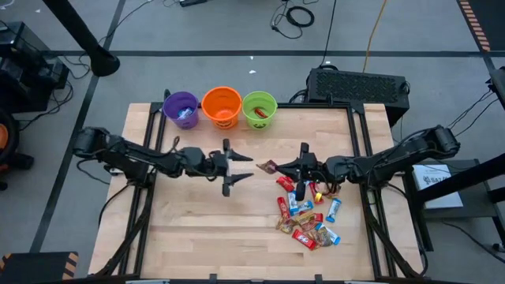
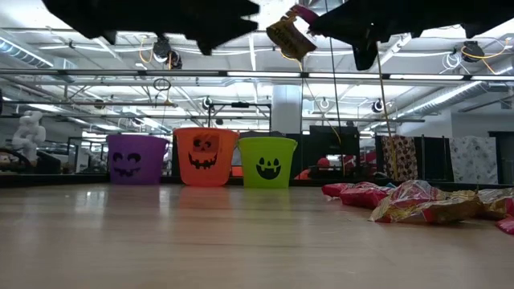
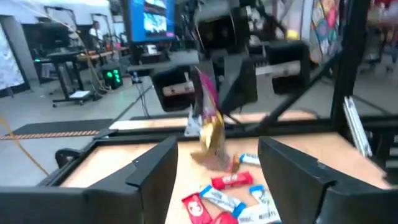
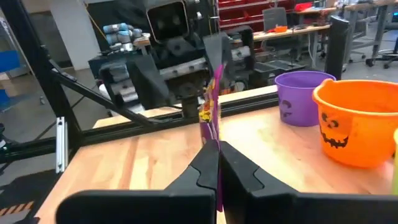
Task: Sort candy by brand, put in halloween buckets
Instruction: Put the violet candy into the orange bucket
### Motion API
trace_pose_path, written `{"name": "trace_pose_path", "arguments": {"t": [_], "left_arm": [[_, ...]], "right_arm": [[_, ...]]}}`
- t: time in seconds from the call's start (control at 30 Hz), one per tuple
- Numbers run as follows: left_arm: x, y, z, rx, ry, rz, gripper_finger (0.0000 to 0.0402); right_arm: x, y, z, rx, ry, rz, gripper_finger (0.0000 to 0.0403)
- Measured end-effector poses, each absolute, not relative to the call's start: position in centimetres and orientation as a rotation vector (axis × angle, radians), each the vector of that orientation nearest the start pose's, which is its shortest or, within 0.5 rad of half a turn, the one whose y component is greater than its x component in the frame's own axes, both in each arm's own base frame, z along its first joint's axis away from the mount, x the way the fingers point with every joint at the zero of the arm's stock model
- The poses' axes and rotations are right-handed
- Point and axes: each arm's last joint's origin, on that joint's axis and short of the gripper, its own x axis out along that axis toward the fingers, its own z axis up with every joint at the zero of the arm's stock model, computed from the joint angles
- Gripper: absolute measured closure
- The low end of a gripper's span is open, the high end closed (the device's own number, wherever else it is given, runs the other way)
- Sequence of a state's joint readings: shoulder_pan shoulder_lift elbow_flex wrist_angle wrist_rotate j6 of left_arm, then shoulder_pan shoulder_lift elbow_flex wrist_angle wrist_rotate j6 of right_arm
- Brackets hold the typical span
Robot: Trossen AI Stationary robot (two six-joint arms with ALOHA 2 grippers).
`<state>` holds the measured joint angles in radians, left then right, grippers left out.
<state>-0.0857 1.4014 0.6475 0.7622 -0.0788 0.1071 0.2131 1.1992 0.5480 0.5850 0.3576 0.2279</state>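
My right gripper (image 1: 286,166) is over the table's middle, above the pile, shut on a brown-gold and purple candy (image 1: 268,166). My left gripper (image 1: 251,166) is open and level and faces that candy from the table's left. Its fingers stand on either side a little short of it, apart in the left wrist view (image 3: 217,149). The candy pile (image 1: 308,214) of red, blue and gold bars lies on the table's right half. The purple bucket (image 1: 181,109), orange bucket (image 1: 222,106) and green bucket (image 1: 259,109) stand upright in a row at the far edge, the purple and green ones with some candy inside. My right gripper pinches the candy between its two shut fingers (image 4: 205,163) by one end of the wrapper (image 4: 216,134). The fingers come level from the table's right. The rest of the wrapper (image 2: 291,36) sticks out past the fingertips toward my left gripper, lifted well clear of the table.
Bare wood lies in front of the buckets and across the table's left and near parts (image 1: 197,229). Black rails (image 1: 359,142) run along the table's sides. A dark box (image 1: 359,85) sits beyond the far right corner.
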Motion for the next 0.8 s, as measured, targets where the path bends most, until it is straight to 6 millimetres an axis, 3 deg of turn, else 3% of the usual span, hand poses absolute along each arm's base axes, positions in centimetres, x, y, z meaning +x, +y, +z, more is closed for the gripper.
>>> {"name": "trace_pose_path", "arguments": {"t": [0.33, 0.8], "left_arm": [[32.7, -2.5, 22.8, 0.123, 0.042, -0.070, 0.0174], [33.0, -2.3, 22.9, 0.146, 0.023, -0.047, 0.0280]], "right_arm": [[24.7, 4.3, 24.2, 0.204, 0.052, -0.153, 0.0403], [24.7, 4.3, 24.1, 0.198, 0.058, -0.153, 0.0403]]}}
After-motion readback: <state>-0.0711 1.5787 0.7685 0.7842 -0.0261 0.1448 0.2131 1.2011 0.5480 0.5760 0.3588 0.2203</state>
